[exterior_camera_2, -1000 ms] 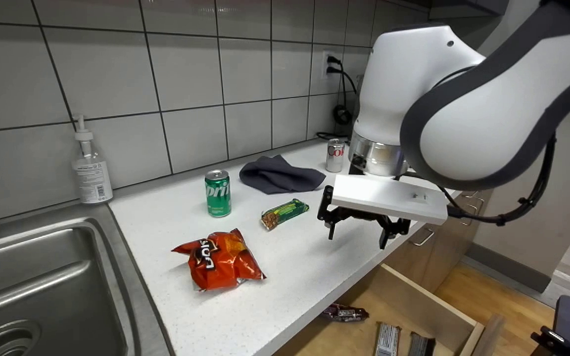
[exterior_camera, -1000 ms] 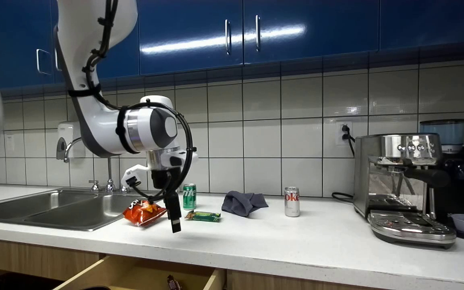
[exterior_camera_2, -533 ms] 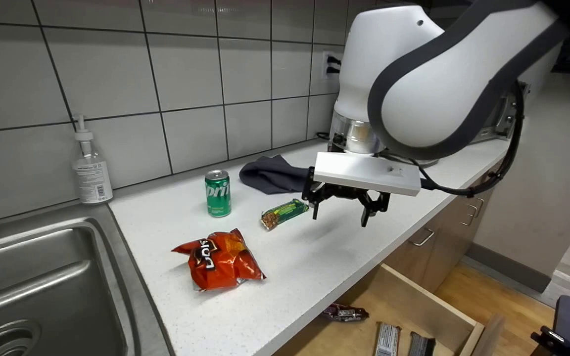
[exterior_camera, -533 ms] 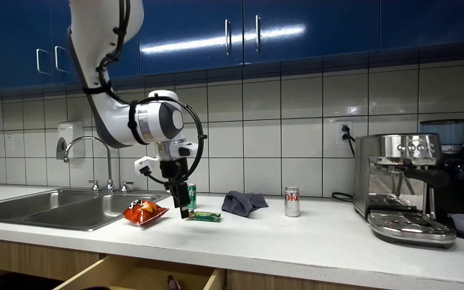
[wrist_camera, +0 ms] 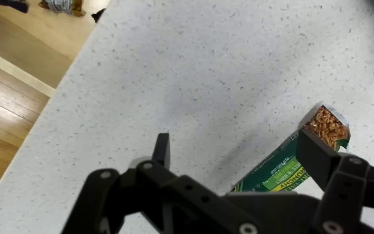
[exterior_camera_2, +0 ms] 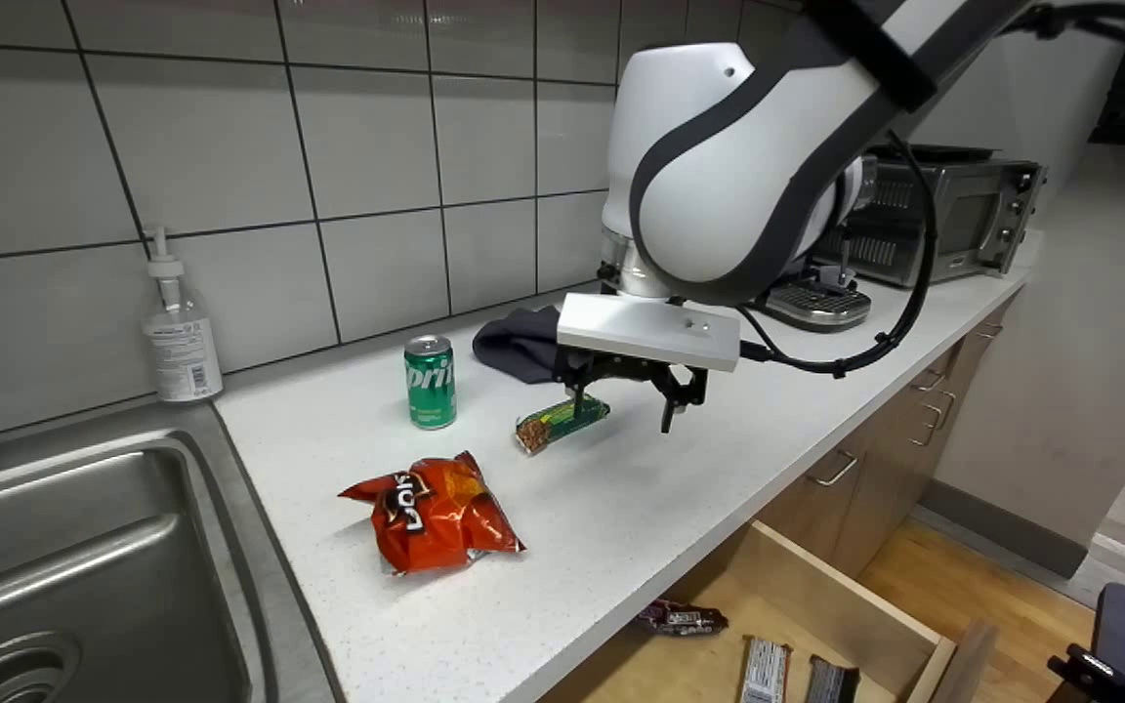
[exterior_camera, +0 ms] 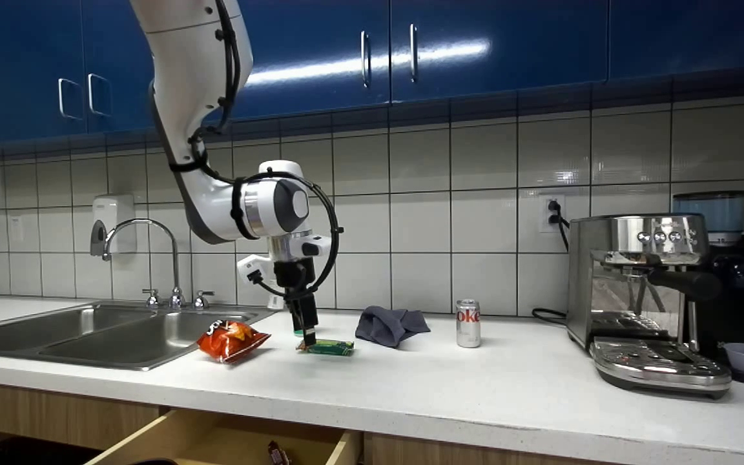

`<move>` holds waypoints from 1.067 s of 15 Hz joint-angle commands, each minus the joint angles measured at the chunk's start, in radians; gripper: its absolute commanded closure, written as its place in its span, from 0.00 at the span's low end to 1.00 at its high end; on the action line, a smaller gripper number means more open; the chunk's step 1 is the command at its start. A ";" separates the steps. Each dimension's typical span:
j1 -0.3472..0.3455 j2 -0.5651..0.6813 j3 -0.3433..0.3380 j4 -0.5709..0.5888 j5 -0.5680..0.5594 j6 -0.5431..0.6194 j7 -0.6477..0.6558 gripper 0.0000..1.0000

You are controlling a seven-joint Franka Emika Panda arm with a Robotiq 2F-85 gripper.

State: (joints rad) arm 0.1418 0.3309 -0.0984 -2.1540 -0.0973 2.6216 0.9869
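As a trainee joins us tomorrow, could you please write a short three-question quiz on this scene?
1. True or false: the gripper is clamped on the green snack bar.
2. Which is nearest the sink: A) silver can, B) red chip bag, C) dark cloth?
3. Fill in: wrapped bars lie inside the open ..... below the counter.

Key: 1. False, its jaws stand open. 2. B. 3. The drawer.

- Glare streaks the blue cabinets [exterior_camera: 307,39] above the back edge of the table [exterior_camera: 462,387].
- Soft, faint shadows beneath the hand [wrist_camera: 234,135], short of the front edge.
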 commanded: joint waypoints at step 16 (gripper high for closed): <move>0.050 0.185 -0.015 0.339 0.031 -0.201 0.185 0.00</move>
State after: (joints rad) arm 0.1769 0.4949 -0.1008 -1.8641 -0.0639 2.4656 1.1181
